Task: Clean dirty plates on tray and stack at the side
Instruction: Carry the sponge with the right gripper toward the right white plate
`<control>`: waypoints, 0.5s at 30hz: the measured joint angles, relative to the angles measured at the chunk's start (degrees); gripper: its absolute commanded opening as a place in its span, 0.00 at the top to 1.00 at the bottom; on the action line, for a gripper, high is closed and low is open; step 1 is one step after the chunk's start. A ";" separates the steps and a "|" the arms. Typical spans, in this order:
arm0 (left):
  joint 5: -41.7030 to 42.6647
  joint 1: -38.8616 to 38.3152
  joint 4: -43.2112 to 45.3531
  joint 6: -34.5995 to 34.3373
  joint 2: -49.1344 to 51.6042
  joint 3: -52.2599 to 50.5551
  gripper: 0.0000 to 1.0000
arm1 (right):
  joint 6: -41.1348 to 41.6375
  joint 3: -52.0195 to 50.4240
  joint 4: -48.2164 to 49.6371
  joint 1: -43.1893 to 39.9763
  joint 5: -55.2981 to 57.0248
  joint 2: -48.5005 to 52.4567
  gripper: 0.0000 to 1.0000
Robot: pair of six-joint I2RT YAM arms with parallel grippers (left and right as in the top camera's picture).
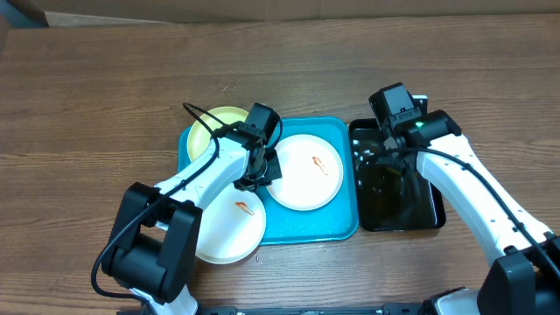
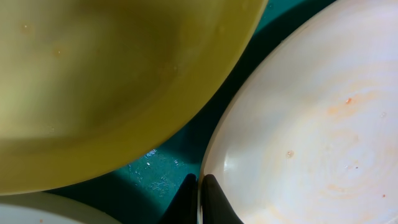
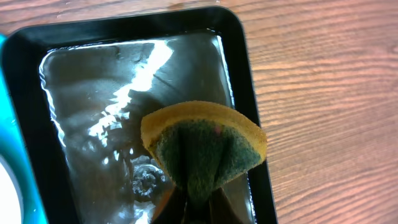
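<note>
The turquoise tray point(image 1: 343, 226) holds a white plate point(image 1: 306, 179) with an orange smear and a pale yellow-green plate point(image 1: 220, 121) at its back left. A second smeared white plate point(image 1: 226, 234) overhangs the tray's front left corner. My left gripper point(image 1: 261, 173) is shut on the left rim of the middle white plate. In the left wrist view the jaws point(image 2: 200, 194) pinch that rim point(image 2: 311, 137), with the yellow-green plate point(image 2: 112, 81) beside it and tray floor point(image 2: 155, 171) between. My right gripper point(image 1: 391, 144) point(image 3: 199, 200) is shut on a yellow-green sponge point(image 3: 205, 146).
A black tub point(image 1: 429, 219) with water stands right of the tray, touching it. The sponge hangs over its rippling water point(image 3: 93, 93), near the tub's right wall. Bare wood table point(image 3: 323, 93) lies right of the tub and all around.
</note>
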 measured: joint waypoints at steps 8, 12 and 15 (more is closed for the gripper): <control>-0.07 0.00 0.00 0.00 0.02 0.00 0.96 | 2.27 0.00 1.88 -0.31 -0.48 0.00 0.96; -0.07 0.00 0.00 0.00 0.00 0.00 0.96 | -0.20 0.00 5.97 -0.35 -8.63 0.00 0.96; -0.07 0.00 0.02 0.00 0.00 0.00 0.96 | -2.75 0.00 8.83 -0.33 -16.50 0.00 0.96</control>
